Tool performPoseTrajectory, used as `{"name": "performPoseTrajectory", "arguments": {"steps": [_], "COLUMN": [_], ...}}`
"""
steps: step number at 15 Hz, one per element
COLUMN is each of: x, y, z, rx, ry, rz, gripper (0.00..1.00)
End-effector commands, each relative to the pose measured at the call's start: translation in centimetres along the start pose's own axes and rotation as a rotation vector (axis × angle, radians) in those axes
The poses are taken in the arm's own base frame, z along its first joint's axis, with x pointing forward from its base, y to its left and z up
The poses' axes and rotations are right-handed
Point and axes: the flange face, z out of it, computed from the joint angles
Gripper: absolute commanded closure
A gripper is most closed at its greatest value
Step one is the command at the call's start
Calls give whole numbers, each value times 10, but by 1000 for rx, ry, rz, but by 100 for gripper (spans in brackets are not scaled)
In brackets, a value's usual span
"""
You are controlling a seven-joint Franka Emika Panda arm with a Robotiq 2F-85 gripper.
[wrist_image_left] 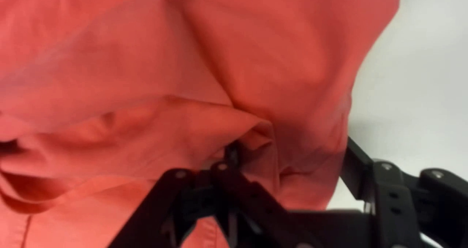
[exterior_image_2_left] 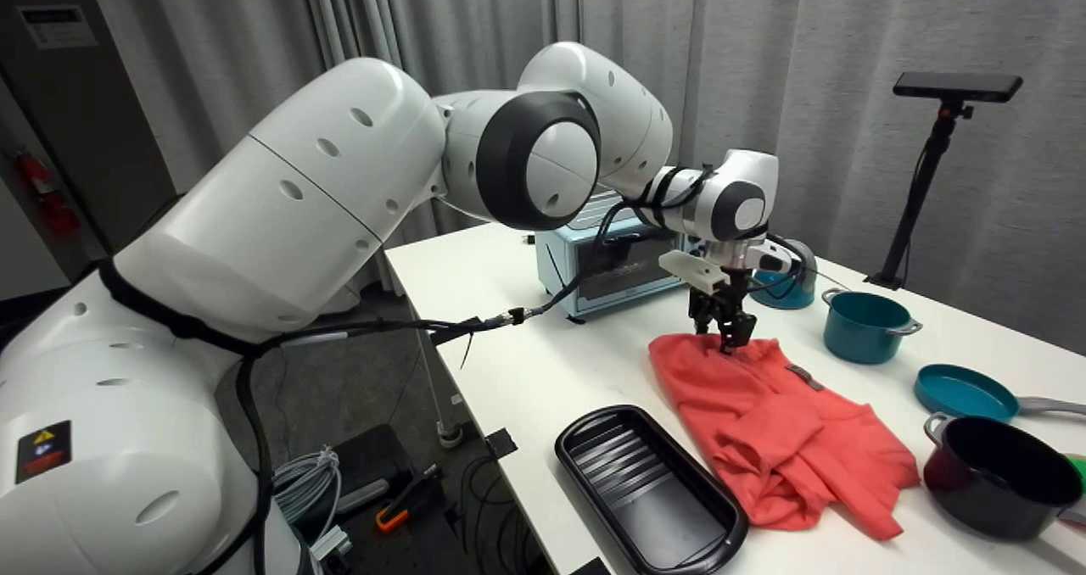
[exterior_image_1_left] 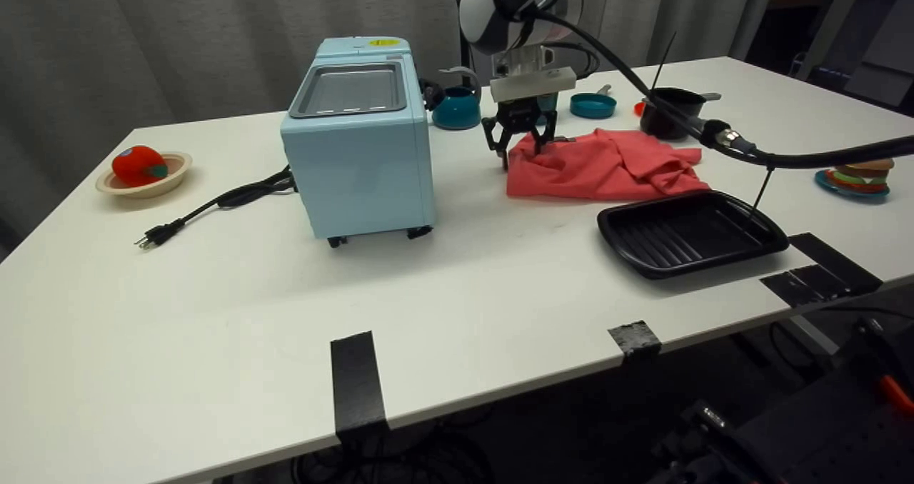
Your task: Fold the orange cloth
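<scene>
where orange cloth (exterior_image_2_left: 780,431) bunches in wrinkles, black gripper (exterior_image_1_left: 521,157) straddles edge, jaws apart; ridged pan (exterior_image_2_left: 653,499) alongside

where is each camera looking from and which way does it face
In an exterior view: beyond the taped edge of the table, facing the curtains; part of the arm and the end effector show.
In an exterior view: close beside the arm, facing along its white links and over the grill pan; most of the arm shows.
Wrist view: on the arm above the end effector, facing down at the orange cloth; the fingers show.
Both exterior views share the blue oven; all three, the cloth.
</scene>
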Motion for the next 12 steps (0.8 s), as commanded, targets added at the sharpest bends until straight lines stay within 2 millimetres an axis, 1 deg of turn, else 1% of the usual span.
{"name": "performPoseTrajectory", "arguments": {"steps": [1, 4, 5, 6, 7, 9, 11, 12], "x": [12, 14, 15, 16, 17, 19, 24, 27], "y": [-2, -1, -1, -1, 0, 3, 5, 7], "z": [-6, -6, -5, -6, -9, -22, -42, -56], "rx": [22, 21, 19, 20, 25, 51, 94, 123], "ry": [-20, -31, -36, -40, -43, -39, -19, -1], "rz": [41, 51, 51, 52, 53, 54, 56, 60], "gripper": [63, 85, 94, 98, 100, 100, 98, 98]}}
